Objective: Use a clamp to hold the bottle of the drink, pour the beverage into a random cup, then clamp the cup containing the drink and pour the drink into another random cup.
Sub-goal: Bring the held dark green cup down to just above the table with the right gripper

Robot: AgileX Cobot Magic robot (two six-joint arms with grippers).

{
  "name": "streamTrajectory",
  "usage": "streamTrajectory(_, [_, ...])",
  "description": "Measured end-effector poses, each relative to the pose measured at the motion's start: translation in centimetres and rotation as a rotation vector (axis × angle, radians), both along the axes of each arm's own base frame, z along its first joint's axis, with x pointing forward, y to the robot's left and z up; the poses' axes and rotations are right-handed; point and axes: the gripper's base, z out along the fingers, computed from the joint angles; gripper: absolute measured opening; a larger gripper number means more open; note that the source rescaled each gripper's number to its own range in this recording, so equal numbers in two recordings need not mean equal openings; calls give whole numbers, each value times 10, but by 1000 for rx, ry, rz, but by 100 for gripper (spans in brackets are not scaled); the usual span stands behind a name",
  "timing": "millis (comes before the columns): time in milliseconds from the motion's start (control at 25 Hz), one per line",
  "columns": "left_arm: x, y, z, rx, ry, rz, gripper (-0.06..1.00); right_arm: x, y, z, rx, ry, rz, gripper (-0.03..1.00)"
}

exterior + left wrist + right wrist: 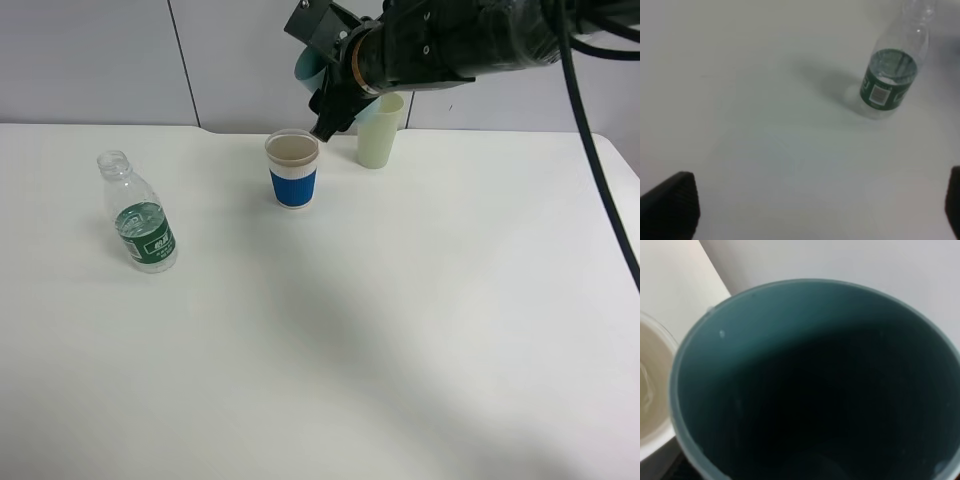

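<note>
- From where I'm sitting we're on the second pour. My right gripper (325, 95), top middle of the overhead frame, is clamped on the plain matte teal tumbler (815, 385) and has it tipped over above the short white paper cup with the ribbed blue sleeve (293, 170).
- The wrist view looks straight into the tumbler's dark inside. I can't spot any liquid in there or a stream coming out, so I'd guess it's mostly emptied, but can't say for sure.
- The blue-sleeved cup sits upper middle of the white table (400, 330); a sliver of its pale inside shows at the left edge of the right wrist view.
- The tall pale yellow-green cup (380, 135) stands just to its right, partly behind the arm.
- The small clear plastic bottle with the dark green label (140, 215) stands upright at the left, capless. My left gripper (815, 210) is spread wide, holding nothing.
- Next up, I reckon: tip the tumbler back level and set it down clear of both cups.
</note>
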Motion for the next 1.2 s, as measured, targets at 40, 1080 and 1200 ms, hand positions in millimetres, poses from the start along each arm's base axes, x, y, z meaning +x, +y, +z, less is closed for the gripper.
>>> streamTrajectory(40, [0,0,0,0,0,0,100,-3,-1,6,47,16,-23,0])
streamTrajectory(1080, [0,0,0,0,0,0,100,-94,39,45,561,-19,295,0])
streamTrajectory(1200, [0,0,0,0,0,0,100,-102,36,28,582,-44,308,0])
